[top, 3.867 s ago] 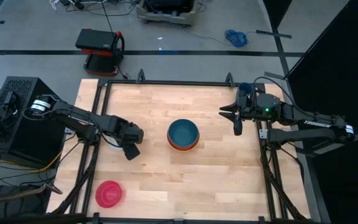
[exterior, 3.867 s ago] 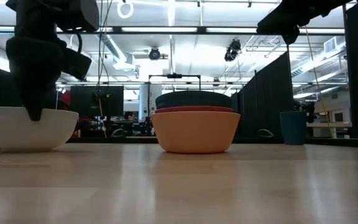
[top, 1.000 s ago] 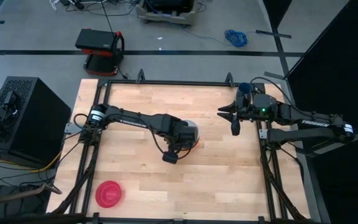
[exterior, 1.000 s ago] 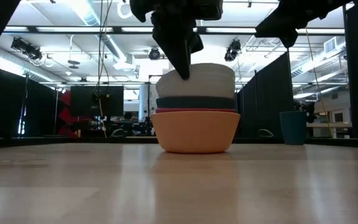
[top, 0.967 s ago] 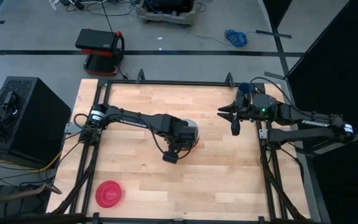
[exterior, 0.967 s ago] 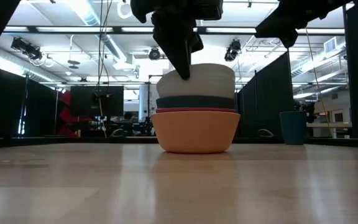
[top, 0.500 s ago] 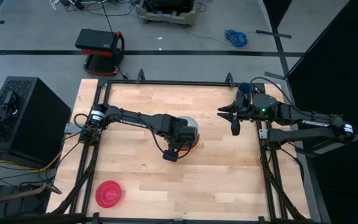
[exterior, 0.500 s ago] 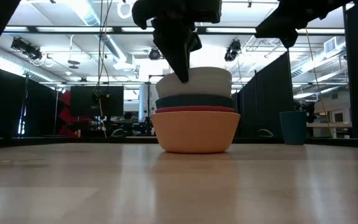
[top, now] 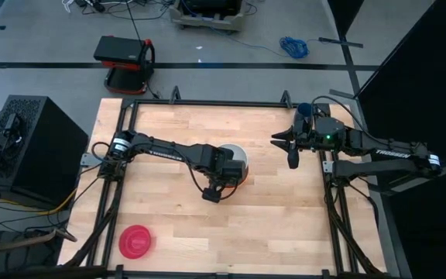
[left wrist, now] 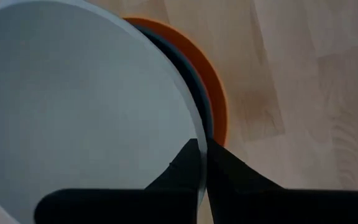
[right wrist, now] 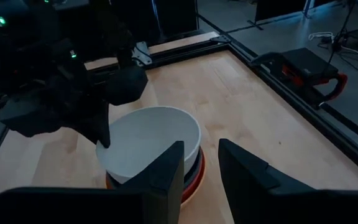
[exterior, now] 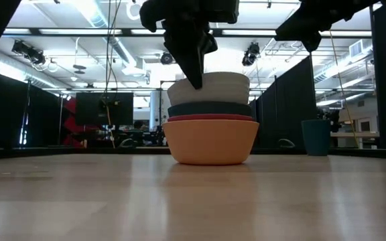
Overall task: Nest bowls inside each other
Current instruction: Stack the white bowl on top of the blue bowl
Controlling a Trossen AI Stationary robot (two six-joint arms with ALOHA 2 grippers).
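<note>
Looking down from above: left gripper (top: 217, 186) over the centre of the table (top: 285, 225), clamped on the rim of the white bowl (top: 236, 154), which sits over the stack; only a sliver of orange visible beneath. Pink bowl (top: 135, 242) alone near the table's front left corner, well apart, not yet nested. Right gripper (top: 293, 147) parked near the right edge, holding nothing. Seen level from the table top: orange bowl (exterior: 210, 142) at the bottom, red bowl (exterior: 210, 118) inside it, teal bowl (exterior: 210, 109) inside that, white bowl (exterior: 214, 87) on top, riding a little high, perhaps not fully seated, with the left gripper (exterior: 196, 80) pinching its rim. From the left wrist: fingers (left wrist: 185, 169) shut either side of the white rim, teal and orange edges peeking just beyond. From the right wrist: own fingers (right wrist: 166, 171) parted and empty, white bowl (right wrist: 149, 142) crowning the stack ahead. Judged so far: four of five stacked or nearly so; remaining, letting go of the white, then fetching and nesting the pink.
</note>
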